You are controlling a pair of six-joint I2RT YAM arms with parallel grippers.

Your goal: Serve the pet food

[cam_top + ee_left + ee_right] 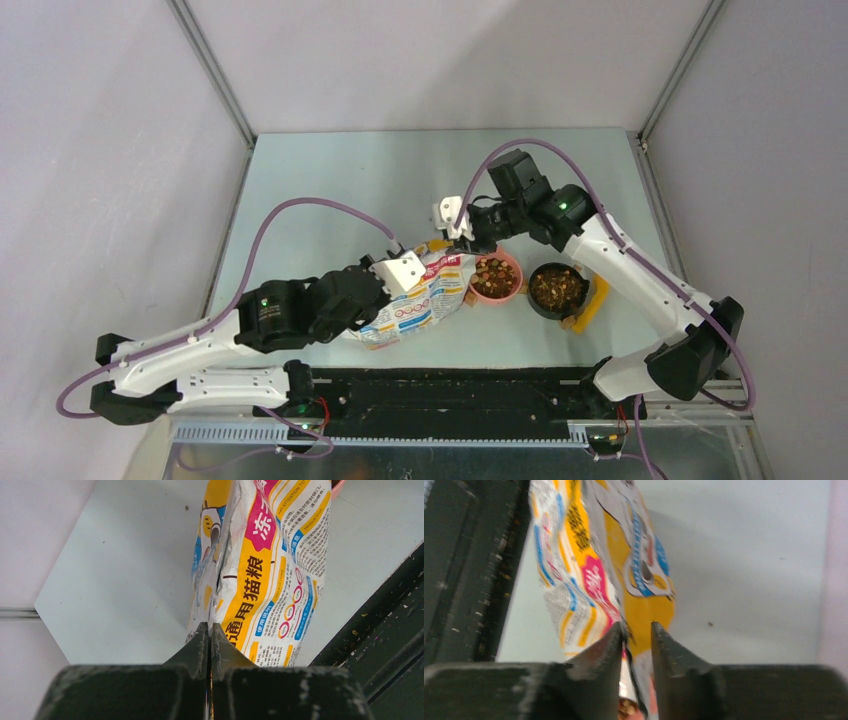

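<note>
The pet food fills a pink bowl point(494, 276) and a black bowl point(557, 287) at the table's middle right, and a few pellets point(626, 709) show at the bag's mouth. The glossy white, yellow and pink bag point(420, 300) point(265, 570) point(594, 565) lies tilted, its mouth at the pink bowl. My left gripper point(398, 285) point(210, 630) is shut on the bag's top edge. My right gripper point(462, 237) point(636, 630) sits at the bag's mouth with its jaws parted; the bag's top edge lies between them, against the left finger only.
A yellow flat piece point(592, 305) lies under and beside the black bowl. A black rail point(450, 390) runs along the table's near edge between the arm bases. Grey walls close in the table on three sides.
</note>
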